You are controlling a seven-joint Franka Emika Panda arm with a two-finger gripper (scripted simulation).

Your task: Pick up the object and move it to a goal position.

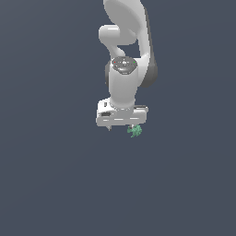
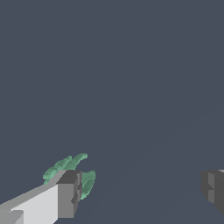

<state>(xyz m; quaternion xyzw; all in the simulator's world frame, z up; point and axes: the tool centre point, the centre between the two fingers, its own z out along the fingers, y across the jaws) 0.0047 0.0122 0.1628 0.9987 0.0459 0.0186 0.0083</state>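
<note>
The object (image 1: 135, 131) is a tiny mint-green jagged lump, sitting right under the hand's end on the exterior view's right. In the wrist view the object (image 2: 72, 168) shows partly hidden behind one fingertip (image 2: 68, 194), with bits of it sticking out past that finger's tip and inner side. My gripper (image 1: 121, 128) points straight down and is open. The other finger (image 2: 213, 187) stands far off, and nothing sits in the wide gap of the gripper (image 2: 140, 190). Whether the near finger touches the lump I cannot tell.
A plain dark grey-blue ground (image 1: 55, 184) fills both views. The white arm (image 1: 124, 55) rises above the hand. No other objects or markers show.
</note>
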